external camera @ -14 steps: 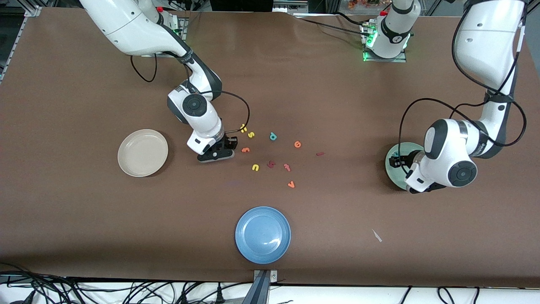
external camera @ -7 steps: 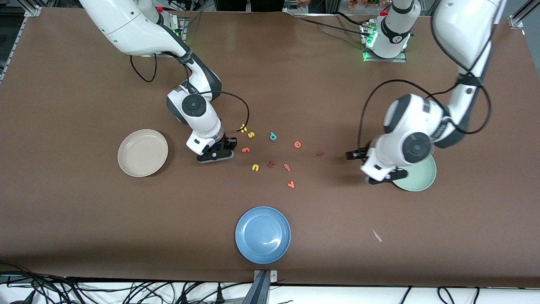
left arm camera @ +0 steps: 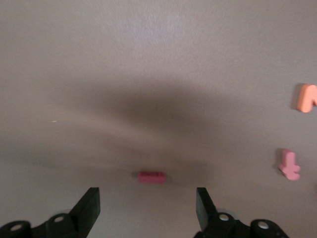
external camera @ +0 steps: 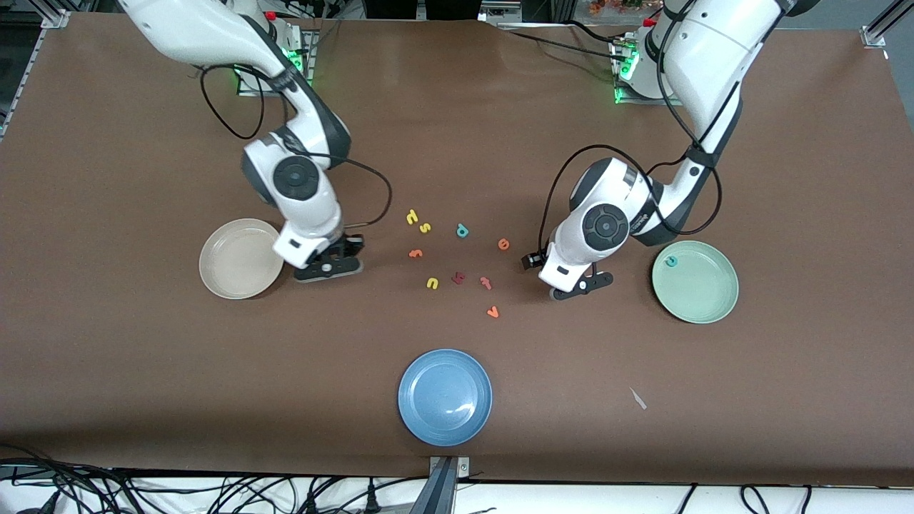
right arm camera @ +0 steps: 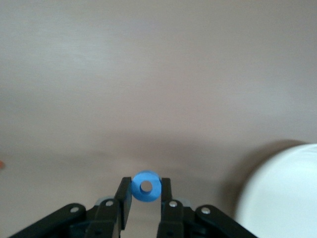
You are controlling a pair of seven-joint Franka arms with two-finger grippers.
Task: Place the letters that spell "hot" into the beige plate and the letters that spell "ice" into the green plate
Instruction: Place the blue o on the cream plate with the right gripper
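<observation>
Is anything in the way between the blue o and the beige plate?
Nothing visible. The right end effector holds the blue o right beside the beige plate, with only bare table between them.

Brown counter (external camera: 143,371) carries a blue plate (external camera: 445,397) at the edge nearest the front camera. Distractor foam letters sit mid-counter: yellow s (external camera: 425,228), yellow u (external camera: 432,283), teal p (external camera: 462,230), larger dark red letter (external camera: 459,278), salmon f-like letter (external camera: 486,283), orange v-shape (external camera: 493,312). Small pale scrap (external camera: 638,398) lies toward the left arm's end, well apart from the letters.
</observation>
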